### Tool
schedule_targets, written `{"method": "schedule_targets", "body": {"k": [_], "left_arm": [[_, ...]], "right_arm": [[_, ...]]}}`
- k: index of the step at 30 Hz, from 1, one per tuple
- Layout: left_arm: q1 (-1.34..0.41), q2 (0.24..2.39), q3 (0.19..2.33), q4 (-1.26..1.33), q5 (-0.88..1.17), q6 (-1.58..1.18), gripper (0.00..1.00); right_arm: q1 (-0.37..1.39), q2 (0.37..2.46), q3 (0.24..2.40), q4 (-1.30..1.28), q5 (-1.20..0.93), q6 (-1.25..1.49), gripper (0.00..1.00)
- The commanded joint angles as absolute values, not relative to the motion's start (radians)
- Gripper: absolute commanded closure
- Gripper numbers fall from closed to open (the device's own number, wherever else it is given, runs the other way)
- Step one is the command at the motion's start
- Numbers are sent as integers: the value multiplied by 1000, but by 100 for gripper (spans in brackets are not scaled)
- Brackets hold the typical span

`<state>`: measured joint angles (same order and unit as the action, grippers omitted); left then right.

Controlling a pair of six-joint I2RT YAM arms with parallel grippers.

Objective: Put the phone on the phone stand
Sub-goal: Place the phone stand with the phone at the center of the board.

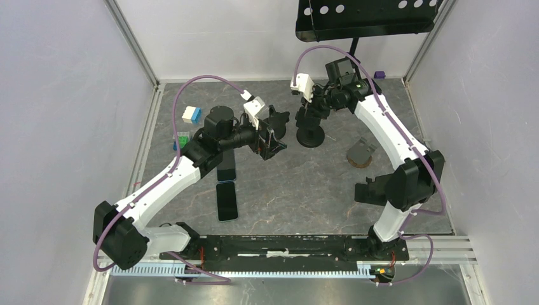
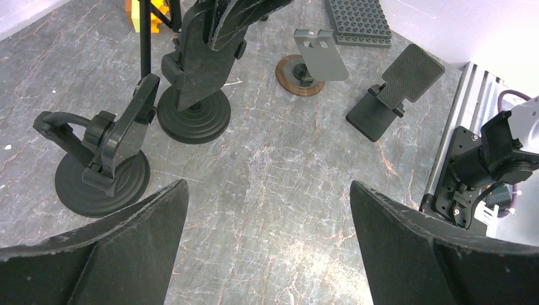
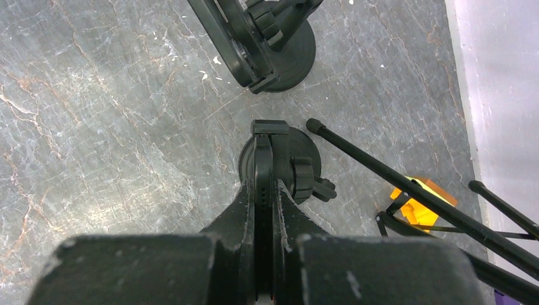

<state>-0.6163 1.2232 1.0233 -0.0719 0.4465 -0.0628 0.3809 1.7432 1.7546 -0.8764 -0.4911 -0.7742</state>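
Black everywhere, so went by shape. Found the right gripper (image 3: 264, 187) pinched narrow on the cradle edge of a round-base phone stand (image 3: 305, 152), probably to steady it or set the cradle angle for loading. Saw the left gripper (image 2: 267, 187) over the bench (image 2: 76, 63), jaws spread wide with nothing between them, looking past a second clamp stand (image 2: 117, 143) towards the held one. Spotted the phone (image 1: 227, 201) lying flat on the bench beside the left forearm, well apart from the stands, untouched. Noted a second phone (image 1: 226, 173) just behind it, half hidden under that arm. Judged pickup not yet done; read the wide jaws as prep for a grab across the phone's width. Also logged a grey plate stand (image 2: 321, 57) on a wooden disc and a textured-plate stand (image 2: 394, 95), both apart from the held one. Flagged risk: thin slab flat on stone, little edge to pinch.
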Motion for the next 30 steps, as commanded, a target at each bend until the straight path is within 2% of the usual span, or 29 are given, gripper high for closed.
{"method": "schedule_targets", "body": {"k": [1,12,22,30], "left_arm": [[-607,1196,1013,-24,445,-52,0],[-605,1189,998,-8,457,-61,0],[-601,1172,1000,-9,454,-64,0],[-597,1169,1002,-12,453,-61,0]], "right_arm": [[373,1752,1819,-801,-548,-791,99],[364,1775,1826,-793,-574,-776,97],[364,1775,1853,-792,-545,-744,76],[364,1771,1868,-790,-531,-728,66]]}}
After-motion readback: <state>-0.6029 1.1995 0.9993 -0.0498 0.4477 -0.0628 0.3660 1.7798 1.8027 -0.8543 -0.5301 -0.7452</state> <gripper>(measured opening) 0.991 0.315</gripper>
